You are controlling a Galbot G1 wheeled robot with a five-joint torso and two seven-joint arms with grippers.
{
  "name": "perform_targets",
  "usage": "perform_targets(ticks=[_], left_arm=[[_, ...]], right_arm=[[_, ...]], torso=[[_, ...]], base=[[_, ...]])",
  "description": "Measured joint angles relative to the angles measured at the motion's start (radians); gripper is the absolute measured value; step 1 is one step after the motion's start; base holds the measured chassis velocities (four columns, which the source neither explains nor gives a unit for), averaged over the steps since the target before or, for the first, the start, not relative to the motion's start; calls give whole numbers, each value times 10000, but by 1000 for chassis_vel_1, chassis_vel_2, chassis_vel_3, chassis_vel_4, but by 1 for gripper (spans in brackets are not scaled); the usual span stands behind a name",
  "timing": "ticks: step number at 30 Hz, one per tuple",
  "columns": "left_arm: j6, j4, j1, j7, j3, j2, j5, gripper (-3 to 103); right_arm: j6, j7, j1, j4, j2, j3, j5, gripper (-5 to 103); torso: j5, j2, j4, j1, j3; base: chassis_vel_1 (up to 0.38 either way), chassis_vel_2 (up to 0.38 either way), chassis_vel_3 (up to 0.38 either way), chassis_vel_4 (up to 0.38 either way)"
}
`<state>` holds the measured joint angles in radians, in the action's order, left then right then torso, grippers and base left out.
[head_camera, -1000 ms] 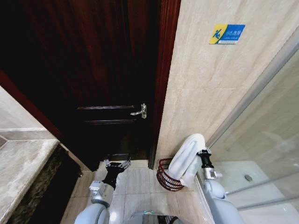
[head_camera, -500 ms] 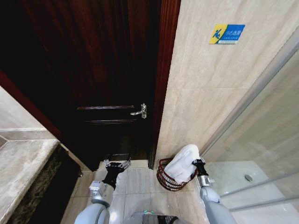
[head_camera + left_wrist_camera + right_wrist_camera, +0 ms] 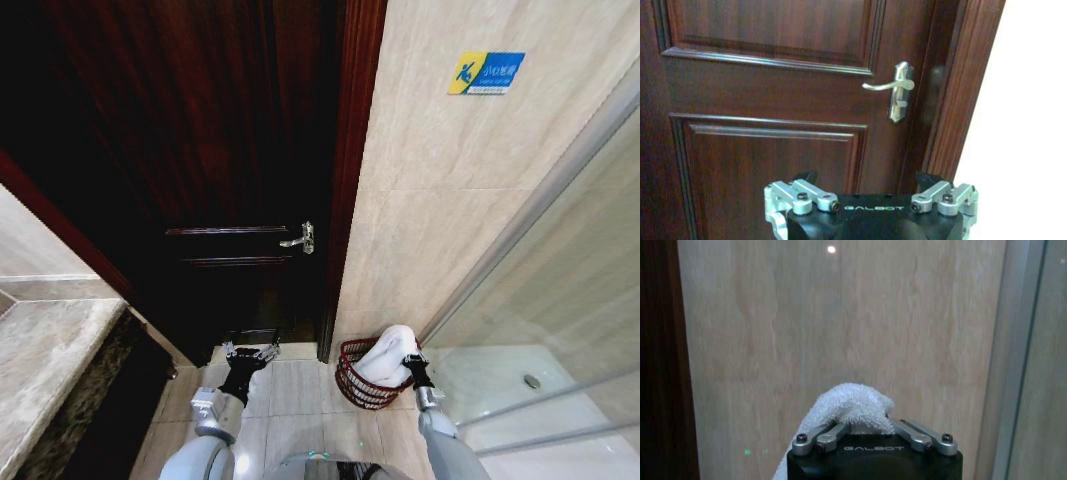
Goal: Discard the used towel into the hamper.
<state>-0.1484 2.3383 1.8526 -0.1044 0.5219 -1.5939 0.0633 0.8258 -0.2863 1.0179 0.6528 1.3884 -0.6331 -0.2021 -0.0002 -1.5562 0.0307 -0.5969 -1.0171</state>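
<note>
White towel (image 3: pixel 388 352) in right gripper (image 3: pixel 410 361) fills hamper (image 3: pixel 352 382).

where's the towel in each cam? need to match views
Head view: white towel low, right of centre, bulk over the red hamper, at the right gripper.
Right wrist view: towel bunched in the right gripper, tile wall behind.
Left wrist view: not in it; left gripper faces the door.
Shared landmark: dark door frame beside the tile wall, also seen at the right wrist view's edge.
</note>
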Motion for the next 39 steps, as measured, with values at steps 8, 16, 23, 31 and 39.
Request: perform_targets(ticks=[8,16,23,31,39], left_arm=[[0,0,0,0,0,0,0,99],[0,0,0,0,0,0,0,99],[0,0,0,0,0,0,0,99],[0,0,0,0,0,0,0,99],[0,0,0,0,0,0,0,99]], right_arm=[[-85,-50,-484,-1093,177,-23,147,8],[-565,-321,-1205,-2692,258,-729,601,8],[-969,-817,-1505,-3287,331,-1196,903,8],[-2355,-1189,-1747,-3787,379,-1475,1613,8],[-4079,-672,-2453,-4252,389,-1670,2672,8]], torso=[[0,0,0,0,0],[1,0,0,0,0],[-1,0,0,0,0],[1,0,0,0,0],[1,0,1,0,0]], base=[[0,0,0,0],[0,0,0,0],[0,0,0,0],[0,0,0,0],[0,0,0,0]])
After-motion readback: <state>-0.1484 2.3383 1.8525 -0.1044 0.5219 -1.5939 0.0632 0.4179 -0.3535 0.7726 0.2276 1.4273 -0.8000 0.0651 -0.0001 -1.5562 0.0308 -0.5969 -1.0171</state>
